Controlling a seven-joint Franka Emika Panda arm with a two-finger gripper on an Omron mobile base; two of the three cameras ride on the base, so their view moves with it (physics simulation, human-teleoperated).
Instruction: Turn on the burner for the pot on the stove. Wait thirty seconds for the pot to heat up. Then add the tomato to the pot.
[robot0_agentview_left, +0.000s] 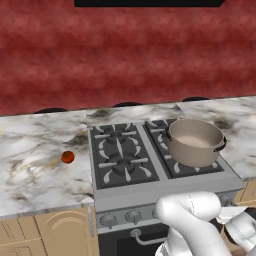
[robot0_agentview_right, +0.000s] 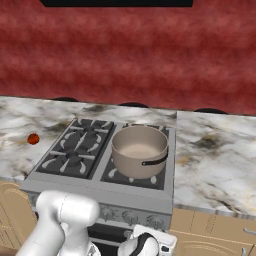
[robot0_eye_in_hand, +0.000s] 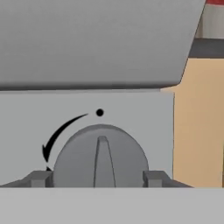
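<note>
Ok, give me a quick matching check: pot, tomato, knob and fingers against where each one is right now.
Things:
1. pot
2. tomato
3. knob
4. fingers

Places:
a. on the marble counter left of the stove
b. one at each side of the knob, apart
c. on the cooktop's right side
d. on the stove's front panel, pointer toward the dot

Pairs: 1-c, 2-a, 3-d, 4-b

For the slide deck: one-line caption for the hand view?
Open jaws flank a round grey stove knob, its ridge upright below a black dot, on the grey steel panel.
</note>
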